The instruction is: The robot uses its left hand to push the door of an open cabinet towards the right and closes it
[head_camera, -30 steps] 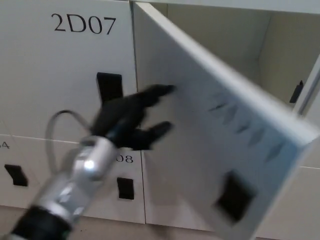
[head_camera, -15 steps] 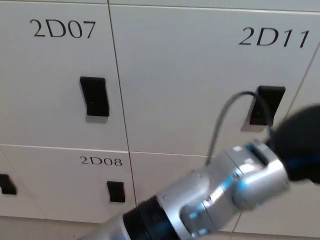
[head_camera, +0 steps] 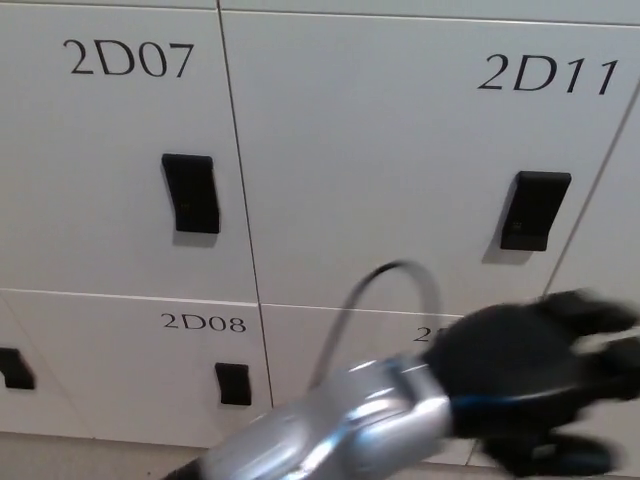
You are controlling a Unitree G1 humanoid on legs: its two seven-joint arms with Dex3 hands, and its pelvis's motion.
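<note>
Since the earlier frames, the white flat-panelled cabinet door labelled 2D11 (head_camera: 400,150) has been swung from wide open to flush with its neighbours, and the black left hand (head_camera: 525,395) has been drawn away from beside the black rectangular latch handle (head_camera: 533,210) to the lower right of the picture. The door is now seen shut, filling the upper centre and right, its long edges level. From the hand, the door's face lies toward twelve o'clock and the handle toward about one o'clock, clearly apart from the fingers (head_camera: 590,310). The fingers are seen spread and holding nothing, though blurred. The right hand is not shown. The closing is judged done; any further press would have to be directed upward, onto the panel near the handle.
</note>
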